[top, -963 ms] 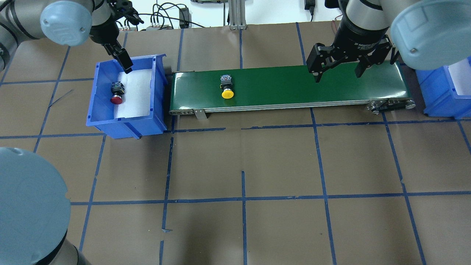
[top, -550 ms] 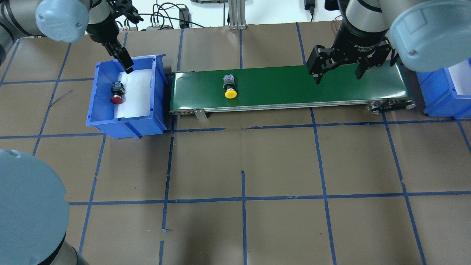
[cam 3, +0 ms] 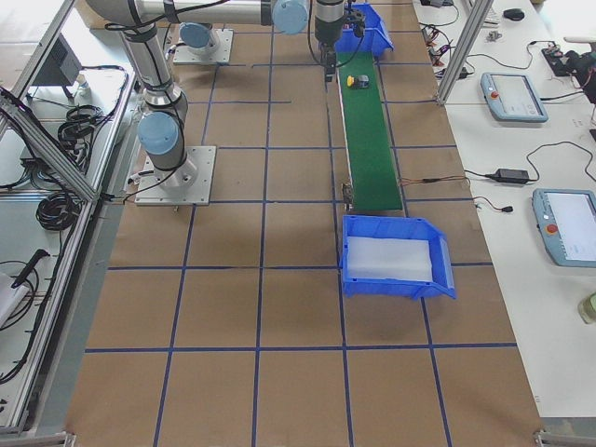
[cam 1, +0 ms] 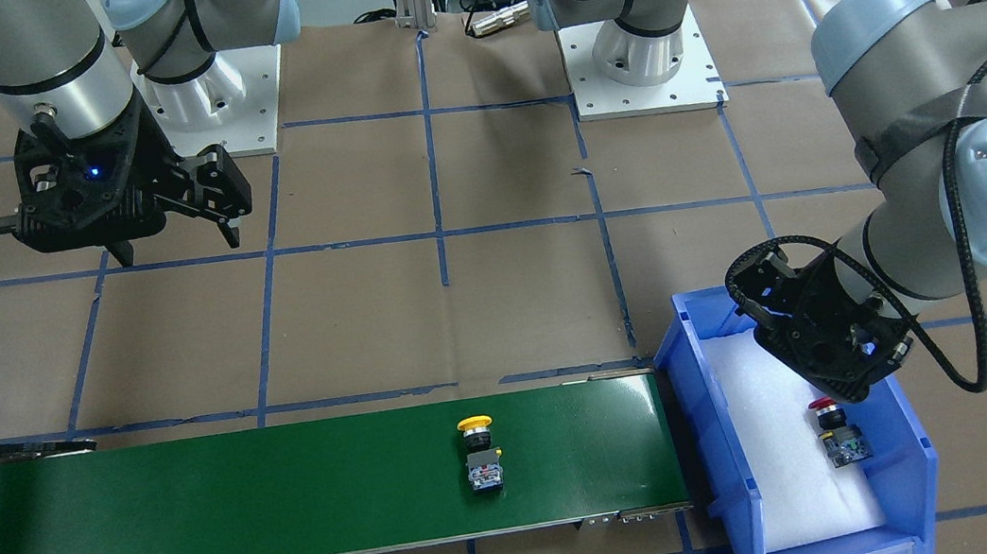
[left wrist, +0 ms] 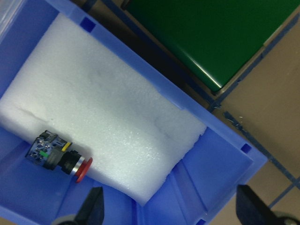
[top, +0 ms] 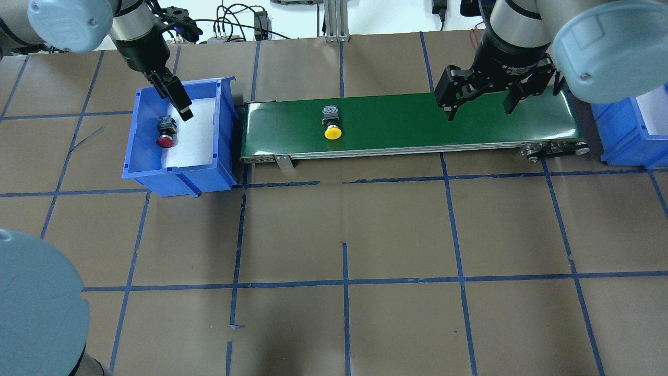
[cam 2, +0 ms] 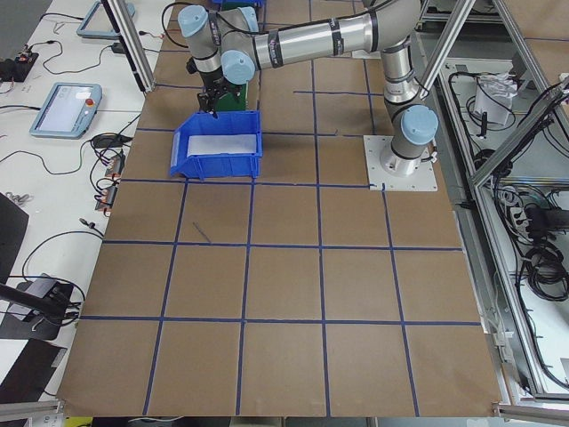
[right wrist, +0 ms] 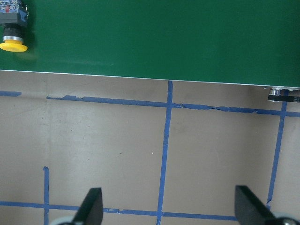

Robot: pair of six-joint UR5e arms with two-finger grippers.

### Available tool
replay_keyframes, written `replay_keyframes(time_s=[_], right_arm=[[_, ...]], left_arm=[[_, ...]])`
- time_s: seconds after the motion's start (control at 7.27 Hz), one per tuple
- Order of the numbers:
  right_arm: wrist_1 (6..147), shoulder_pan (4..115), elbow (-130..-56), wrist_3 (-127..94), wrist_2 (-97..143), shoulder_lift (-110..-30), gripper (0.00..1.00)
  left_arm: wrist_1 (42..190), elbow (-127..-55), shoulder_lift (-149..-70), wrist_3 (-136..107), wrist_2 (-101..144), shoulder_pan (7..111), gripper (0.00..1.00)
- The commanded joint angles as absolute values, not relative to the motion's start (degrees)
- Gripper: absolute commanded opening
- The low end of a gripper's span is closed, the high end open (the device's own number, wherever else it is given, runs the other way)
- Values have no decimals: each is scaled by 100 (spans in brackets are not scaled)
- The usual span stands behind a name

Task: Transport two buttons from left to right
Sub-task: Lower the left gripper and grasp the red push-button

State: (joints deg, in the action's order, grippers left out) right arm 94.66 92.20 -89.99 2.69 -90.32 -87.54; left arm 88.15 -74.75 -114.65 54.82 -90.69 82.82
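Counting from the overhead view, you have two buttons, two blue bins, one green belt (top: 407, 122) and two grippers. The yellow button (top: 332, 125) lies on its side on the belt, left of the belt's middle. Its mushroom cap points to 6 o'clock, toward the robot, and its grey-black blocky body points to 12. The red button (top: 166, 132) lies the same way, cap at 6 and body at 12, inside the left bin (top: 177, 175). It rests at the left edge of the white foam pad (top: 201, 130) on that bin's floor, at about 9 o'clock of the yellow one and well apart from it. The left gripper (left wrist: 171, 206) hangs over this bin at about 1 o'clock of the red button, not touching it. Your left wrist view shows its two fingertips wide apart with nothing between them. The right gripper (top: 479, 110) hovers above the table on the robot's side of the belt, at 4 o'clock of the yellow button and well apart from it, its jaws spread and empty. The right bin (top: 623, 141) stands just past the belt's right end and also has white foam in it. The table (top: 292, 230) is covered in brown paper, marked into squares by blue tape (top: 345, 282). At its far edge, toward 12 o'clock, you can see black cables (top: 229, 22) and an aluminium post (top: 334, 18). In the view from the robot's right, two tablet-like pendants (cam 3: 512, 96) lie on a white bench beside the table.
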Motion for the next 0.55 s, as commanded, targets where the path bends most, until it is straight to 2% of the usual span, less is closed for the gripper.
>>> replay_keyframes(time_s=[0.0,0.41], right_arm=[[9466,9220,-9000,272,-9026,-8754,100],[9466,9220,-9000,272,-9026,-8754,100]], left_arm=[[8183,-7550,-11618,6060,-9166,8262,100],[7877,-7550,-11811,7352,-9527,8253,100]])
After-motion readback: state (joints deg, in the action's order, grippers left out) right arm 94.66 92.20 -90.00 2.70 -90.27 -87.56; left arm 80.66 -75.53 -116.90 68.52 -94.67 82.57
